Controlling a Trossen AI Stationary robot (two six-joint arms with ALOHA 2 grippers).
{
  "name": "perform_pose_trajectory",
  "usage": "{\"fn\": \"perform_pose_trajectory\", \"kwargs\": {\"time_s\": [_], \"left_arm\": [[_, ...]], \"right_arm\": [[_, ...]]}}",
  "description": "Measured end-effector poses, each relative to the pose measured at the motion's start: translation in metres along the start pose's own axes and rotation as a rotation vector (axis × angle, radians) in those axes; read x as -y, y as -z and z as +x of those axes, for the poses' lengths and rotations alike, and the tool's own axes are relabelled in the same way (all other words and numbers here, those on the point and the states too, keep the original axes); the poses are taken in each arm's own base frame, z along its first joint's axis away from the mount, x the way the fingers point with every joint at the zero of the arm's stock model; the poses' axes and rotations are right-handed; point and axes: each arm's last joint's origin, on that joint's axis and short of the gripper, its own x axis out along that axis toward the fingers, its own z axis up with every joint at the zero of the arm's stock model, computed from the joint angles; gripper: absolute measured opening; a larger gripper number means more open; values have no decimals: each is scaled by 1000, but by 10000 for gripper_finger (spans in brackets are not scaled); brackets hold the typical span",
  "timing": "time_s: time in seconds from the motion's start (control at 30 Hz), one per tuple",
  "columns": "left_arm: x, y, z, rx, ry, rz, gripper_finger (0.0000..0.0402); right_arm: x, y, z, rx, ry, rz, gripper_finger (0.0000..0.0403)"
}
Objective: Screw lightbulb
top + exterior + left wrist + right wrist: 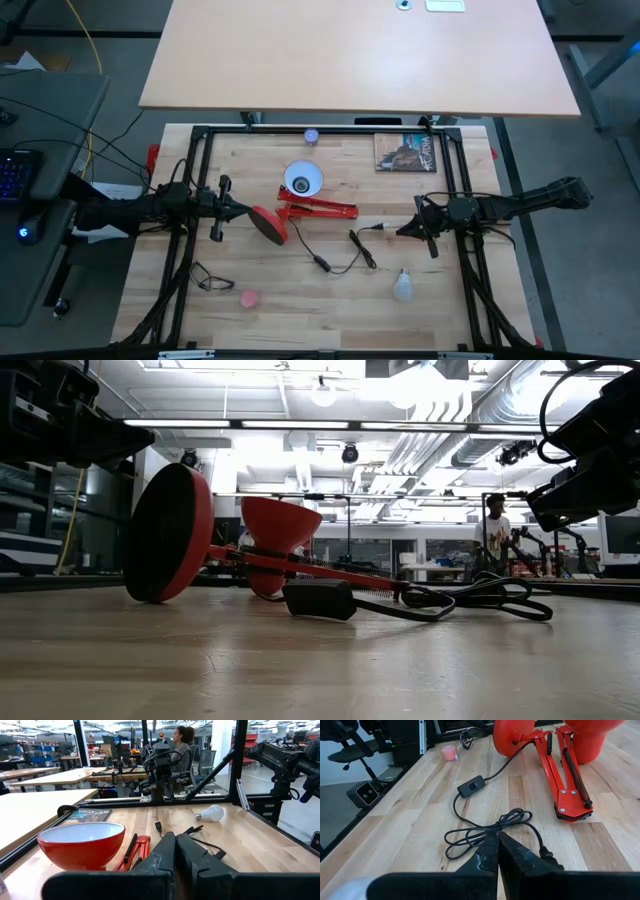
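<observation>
— Where's the lightbulb (403, 286)?
— Lying loose on the worktop (300, 300), near the right gripper (404, 229).
— And the jaws?
— Both pressed together, empty; left gripper (243, 211) beside the lamp (300, 200).

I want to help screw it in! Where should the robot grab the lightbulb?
Probably around the round white glass, coming down from above. The lightbulb lies on its side on the table, clear of the cord, nearest the right gripper. That would leave its narrow screw end free for the lamp.

Lamp (300, 210) red, shade inside white; lightbulb (402, 287) frosted white; cord (345, 250) black.
</observation>
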Motion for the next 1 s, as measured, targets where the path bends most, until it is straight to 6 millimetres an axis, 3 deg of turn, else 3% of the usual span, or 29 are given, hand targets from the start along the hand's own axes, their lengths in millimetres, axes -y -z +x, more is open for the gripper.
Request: {"fn": "perform_pose_trajectory", "kwargs": {"time_s": [0.37,0.47,0.6,0.73,0.9,1.0], "left_arm": [[0,0,0,0,0,0,1],[0,0,0,0,0,0,1],[0,0,0,0,0,0,1],[0,0,0,0,0,0,1],[0,0,0,0,0,0,1],[0,0,0,0,0,0,1]], "right_arm": [[0,-1,0,8,-2,0,0],[-3,-13,-1,128,-46,136,0],[-7,-45,-10,473,-145,402,0],[-9,-92,-30,821,-111,434,0],[-18,-147,-26,598,-56,229,0],[-23,-171,-24,461,-69,199,0]]}}
